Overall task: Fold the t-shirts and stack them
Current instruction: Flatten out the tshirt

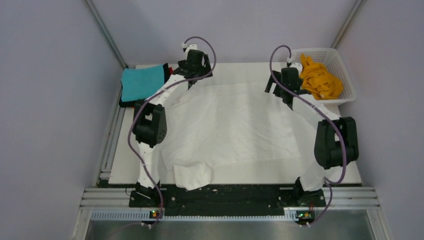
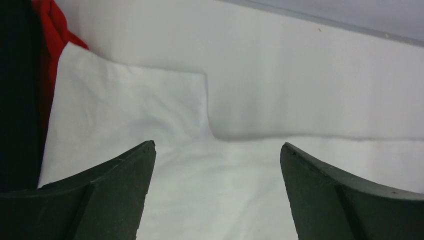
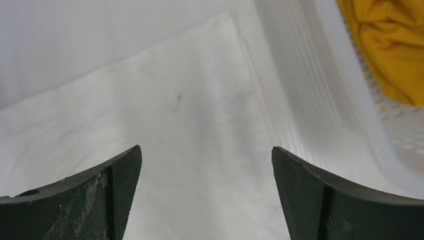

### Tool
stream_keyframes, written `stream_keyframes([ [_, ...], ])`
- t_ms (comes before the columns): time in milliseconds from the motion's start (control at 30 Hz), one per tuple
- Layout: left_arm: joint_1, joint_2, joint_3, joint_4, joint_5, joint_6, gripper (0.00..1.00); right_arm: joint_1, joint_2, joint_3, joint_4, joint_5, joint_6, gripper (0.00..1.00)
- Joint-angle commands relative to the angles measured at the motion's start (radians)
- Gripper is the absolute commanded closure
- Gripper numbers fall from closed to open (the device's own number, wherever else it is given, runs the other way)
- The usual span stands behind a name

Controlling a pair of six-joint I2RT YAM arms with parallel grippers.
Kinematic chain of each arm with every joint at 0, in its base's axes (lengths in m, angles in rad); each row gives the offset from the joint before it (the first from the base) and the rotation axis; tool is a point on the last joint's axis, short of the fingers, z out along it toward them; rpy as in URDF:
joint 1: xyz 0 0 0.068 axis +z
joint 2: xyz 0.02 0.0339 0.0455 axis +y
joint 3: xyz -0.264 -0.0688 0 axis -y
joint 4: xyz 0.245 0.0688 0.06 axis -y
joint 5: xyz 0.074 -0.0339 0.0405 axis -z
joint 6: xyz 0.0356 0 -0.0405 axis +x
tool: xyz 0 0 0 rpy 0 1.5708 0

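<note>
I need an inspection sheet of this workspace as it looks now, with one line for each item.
Surface: white table, mostly covered by cloth.
Job's things: white t-shirt spread out, wrinkled; teal t-shirt folded at far left, black t-shirt and red t-shirt showing at its edges; orange t-shirt crumpled.
Clutter: white basket at far right, holding the orange t-shirt.
Grippers: left gripper and right gripper open, over the white t-shirt's far edge.
Cables: purple cable looping along each arm.
Surroundings: grey walls, metal rails in front.

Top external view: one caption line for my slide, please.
Left hand and right hand, both open, above the spread white t-shirt; teal t-shirt left, orange t-shirt in basket.
</note>
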State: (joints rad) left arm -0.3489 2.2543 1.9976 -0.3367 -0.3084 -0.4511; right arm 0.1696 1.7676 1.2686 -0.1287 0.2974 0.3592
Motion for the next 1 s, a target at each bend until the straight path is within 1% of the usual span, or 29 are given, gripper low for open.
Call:
stream_keyframes([
  [0,-0.054,-0.368,-0.308,0.081,0.033,0.006,0.01,0.029,-0.235,-0.238,0.054,-0.264,0.049,0.01],
  [67,-0.067,-0.478,-0.489,0.127,0.070,-0.021,0.01,0.042,-0.285,-0.344,0.130,-0.361,0.065,0.01],
  [100,-0.072,-0.533,-0.569,0.151,0.085,-0.037,0.01,0.051,-0.294,-0.377,0.160,-0.377,0.068,0.01],
  [167,-0.074,-0.583,-0.725,0.204,0.117,-0.066,0.01,0.063,-0.286,-0.402,0.156,-0.377,0.073,0.01],
  [233,-0.074,-0.590,-0.783,0.215,0.123,-0.080,0.01,0.065,-0.263,-0.416,0.156,-0.363,0.084,0.01],
  [300,-0.075,-0.567,-0.784,0.137,0.105,-0.095,0.01,0.064,-0.239,-0.430,0.156,-0.350,0.088,0.01],
  [367,-0.075,-0.525,-0.777,0.093,0.094,-0.107,0.01,0.064,-0.223,-0.451,0.151,-0.337,0.102,0.01],
  [533,-0.075,-0.408,-0.749,0.066,0.083,-0.184,0.01,0.056,-0.220,-0.519,0.163,-0.321,0.127,0.01],
  [700,-0.074,-0.290,-0.683,0.059,0.152,-0.225,0.01,-0.004,-0.223,-0.602,0.163,-0.310,0.165,0.01],
  [833,-0.074,-0.169,-0.581,0.039,0.210,-0.247,0.01,-0.029,-0.215,-0.629,0.157,-0.302,0.179,0.01],
  [967,-0.072,-0.062,-0.456,0.009,0.220,-0.255,0.01,-0.059,-0.175,-0.597,0.147,-0.301,0.183,0.01],
])
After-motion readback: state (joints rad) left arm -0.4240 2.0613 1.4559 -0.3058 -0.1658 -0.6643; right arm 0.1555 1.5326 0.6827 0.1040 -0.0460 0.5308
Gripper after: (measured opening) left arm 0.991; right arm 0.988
